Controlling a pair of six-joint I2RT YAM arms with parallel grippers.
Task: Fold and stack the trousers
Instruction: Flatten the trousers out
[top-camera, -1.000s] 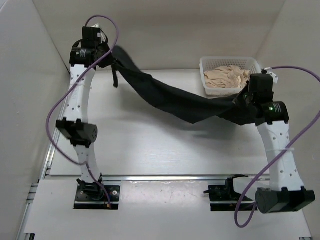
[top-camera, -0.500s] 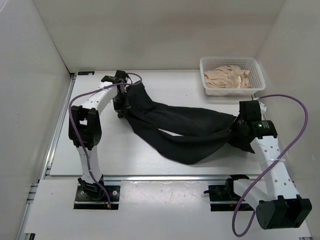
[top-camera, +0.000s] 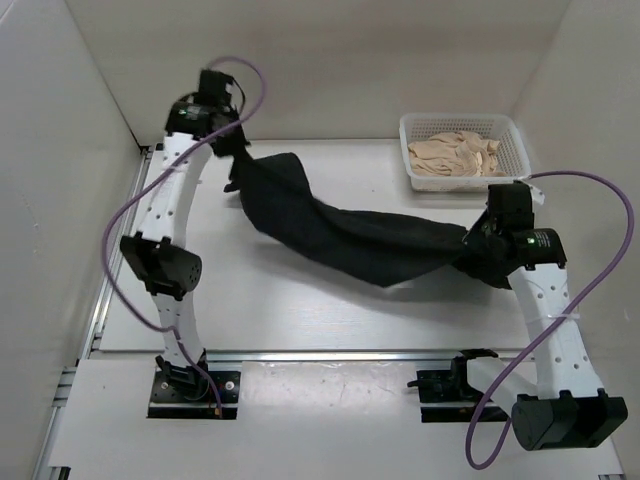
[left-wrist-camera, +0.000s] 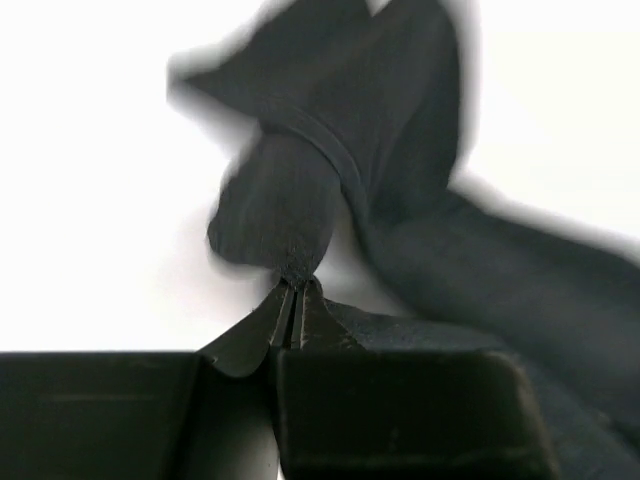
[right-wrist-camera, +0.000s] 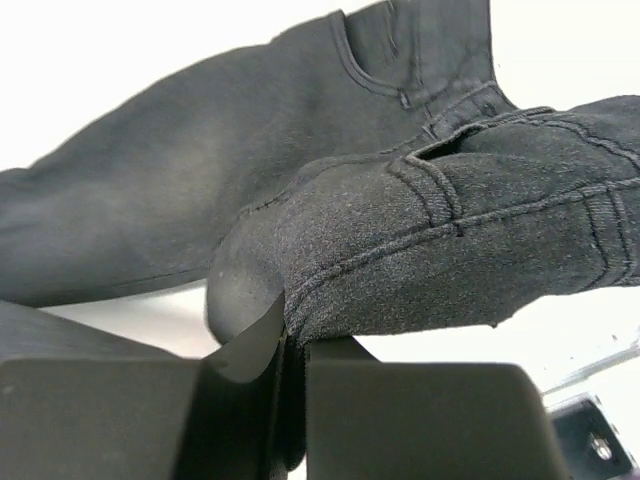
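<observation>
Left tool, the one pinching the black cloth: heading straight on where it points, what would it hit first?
The left tool would meet the black trousers it pinches, bunched right ahead; what lies beyond is unclear.

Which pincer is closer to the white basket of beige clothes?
Right. The right pincer sits just in front of the basket, gripping the trousers; the left pincer is far across the table, at the back left.

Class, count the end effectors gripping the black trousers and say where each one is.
2. The left end effector pinches one end of the trousers at the far left; the right end effector clamps the other end at right, near the basket.
</observation>
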